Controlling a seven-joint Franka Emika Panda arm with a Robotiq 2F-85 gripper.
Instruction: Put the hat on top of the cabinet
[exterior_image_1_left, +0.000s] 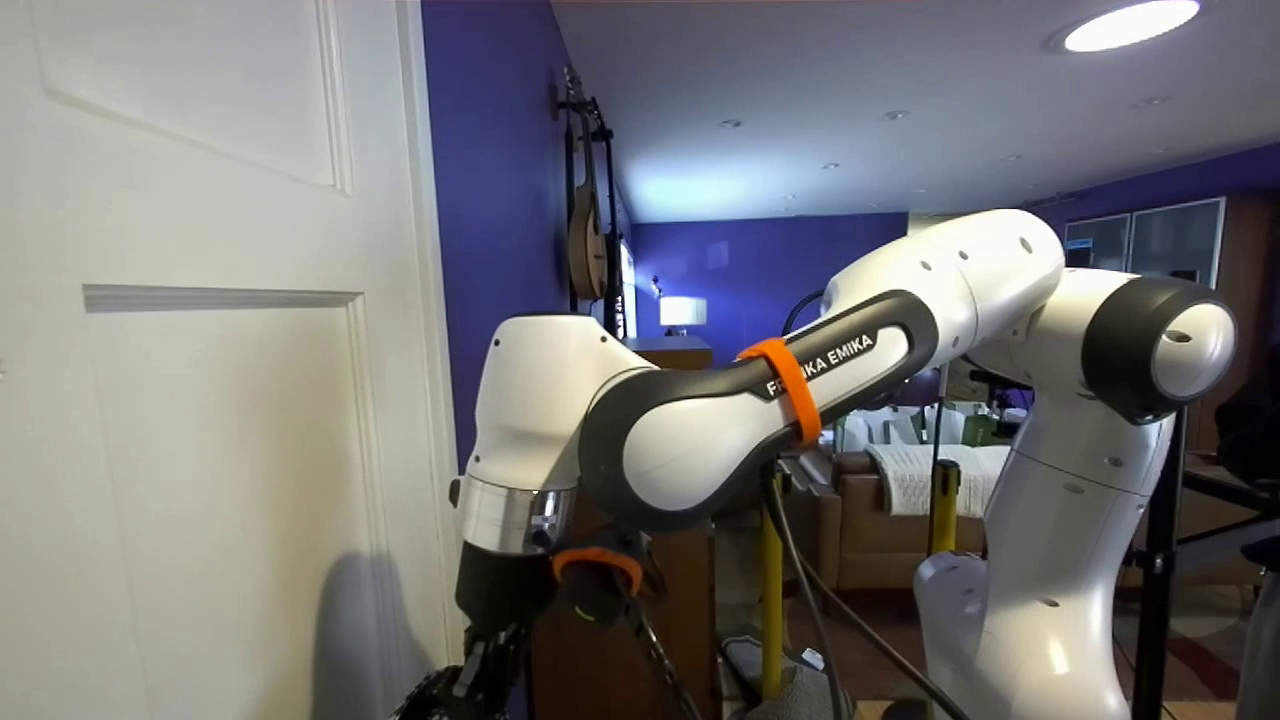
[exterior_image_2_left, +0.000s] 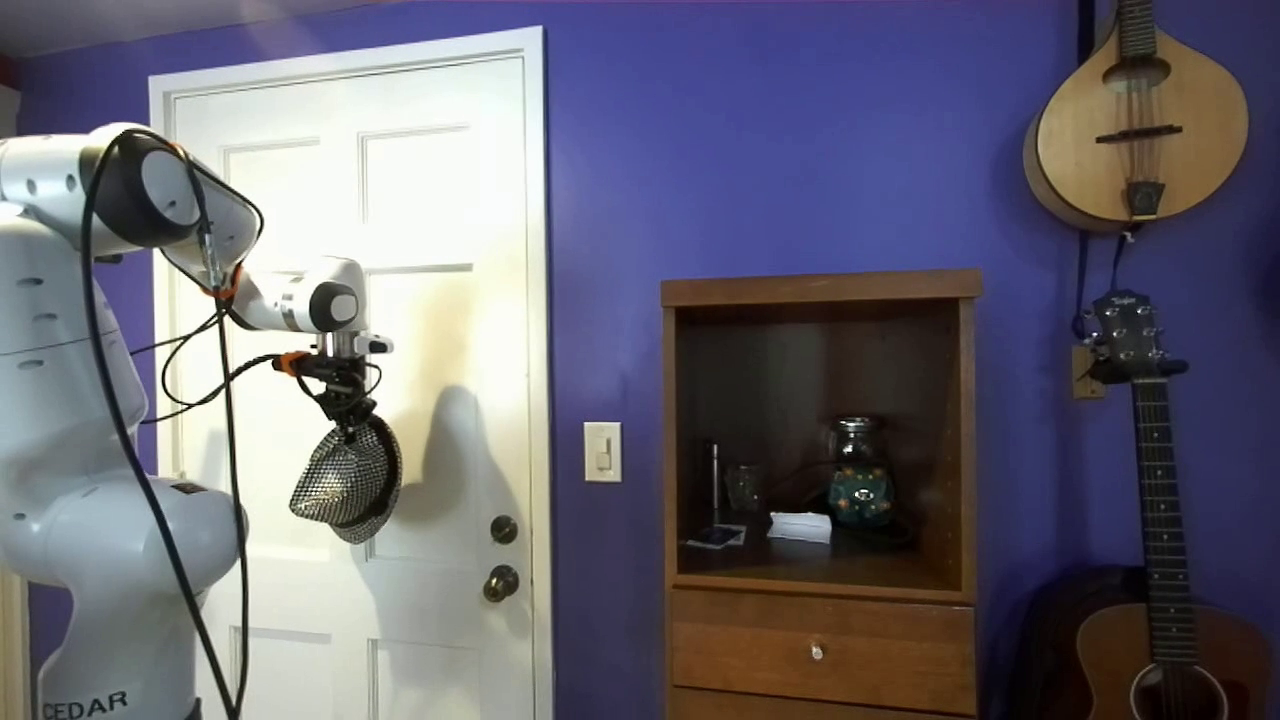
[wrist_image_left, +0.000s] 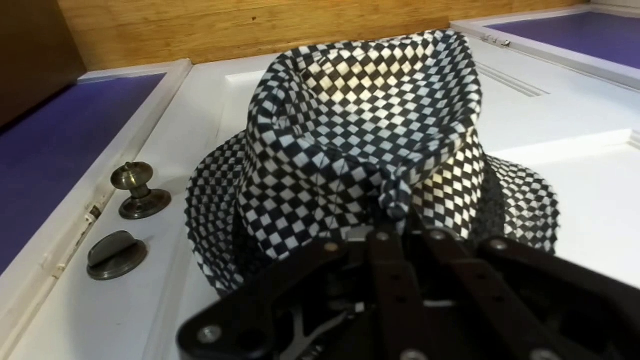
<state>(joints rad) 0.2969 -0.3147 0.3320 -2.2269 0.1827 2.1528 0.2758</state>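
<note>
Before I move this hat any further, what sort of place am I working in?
Probably a living room in someone's home: exterior views show a sofa, a lamp and a guitar near the cabinet.

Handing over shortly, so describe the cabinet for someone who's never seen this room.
In an exterior view, find the purple wall. In front, between the white door and guitar, stands the brown cabinet. Unlike them, it has an open compartment above a drawer.
</note>
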